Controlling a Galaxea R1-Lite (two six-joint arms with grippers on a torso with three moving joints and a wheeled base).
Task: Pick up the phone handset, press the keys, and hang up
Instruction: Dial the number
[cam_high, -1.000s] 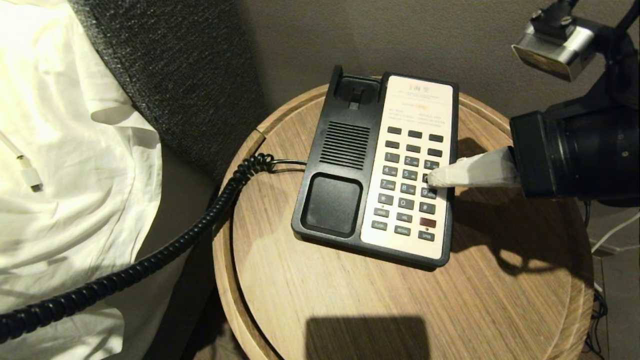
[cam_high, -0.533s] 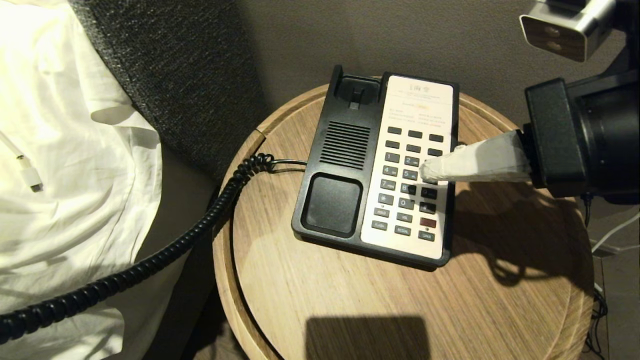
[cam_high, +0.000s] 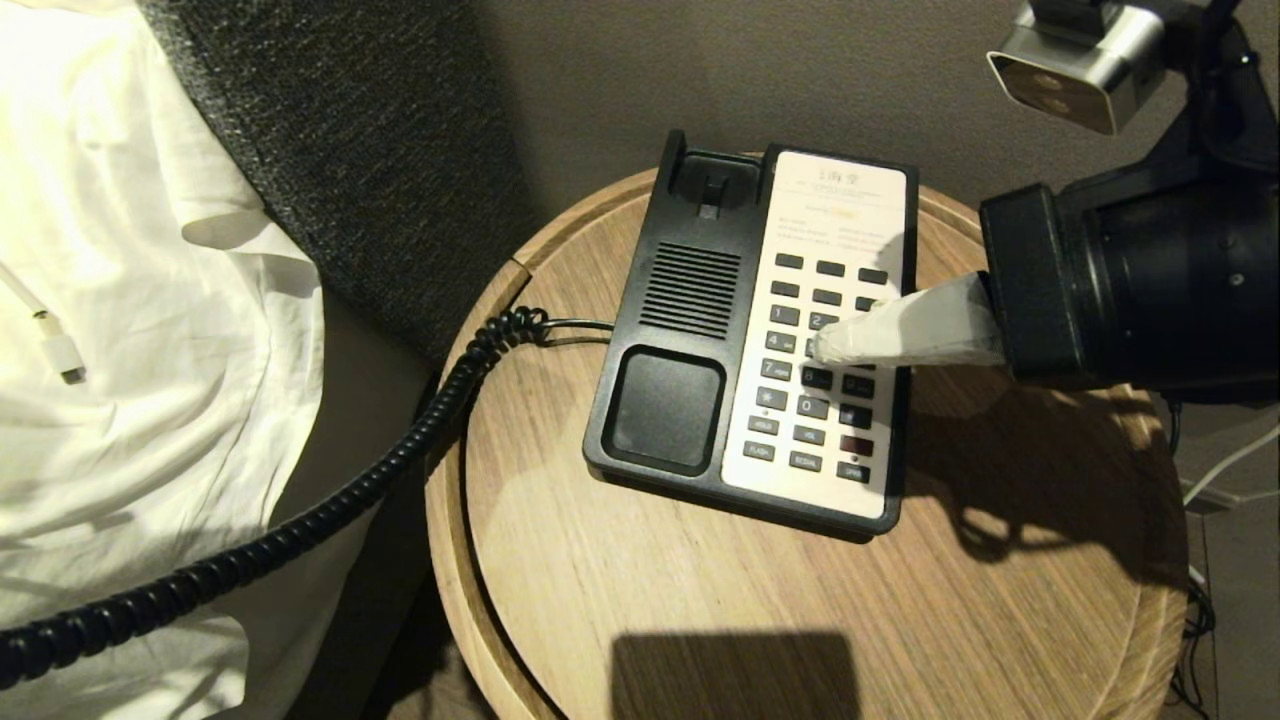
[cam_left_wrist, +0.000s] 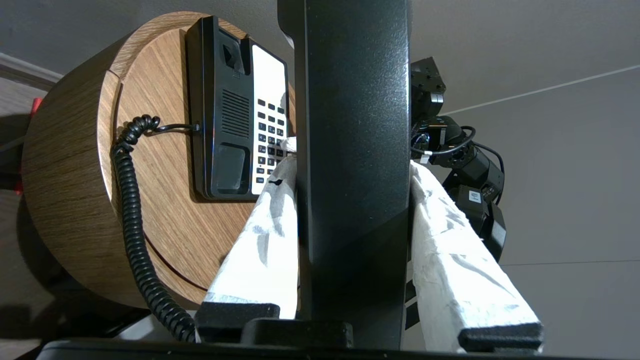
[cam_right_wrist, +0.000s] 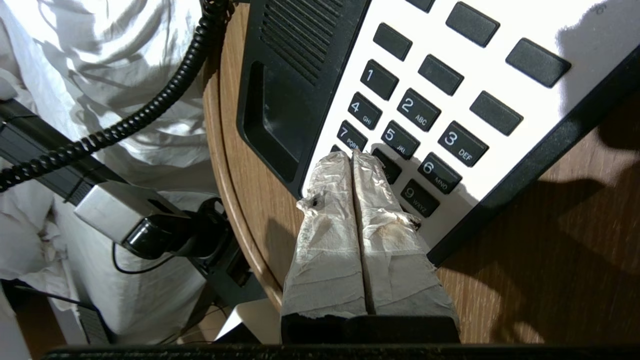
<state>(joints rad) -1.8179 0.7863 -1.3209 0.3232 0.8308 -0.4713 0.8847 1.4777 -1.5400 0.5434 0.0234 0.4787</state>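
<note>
The black phone handset is off its cradle, and my left gripper is shut on it with a white-wrapped finger on each side. This gripper is outside the head view. The handset's coiled cord runs from the phone base off the table's left edge. My right gripper is shut, its wrapped fingers pressed together, reaching in from the right. Its tip hovers just above the keys in the middle column, just below the 5 and beside the 7. The cradle stands empty.
The phone sits on a round wooden table against a grey wall. A bed with a white sheet and a dark padded headboard lie to the left. A white cable plug rests on the sheet.
My right gripper has moved left above the keypad, from the right column by the 6 and 9 to the middle column. The left gripper and handset have stayed still.
</note>
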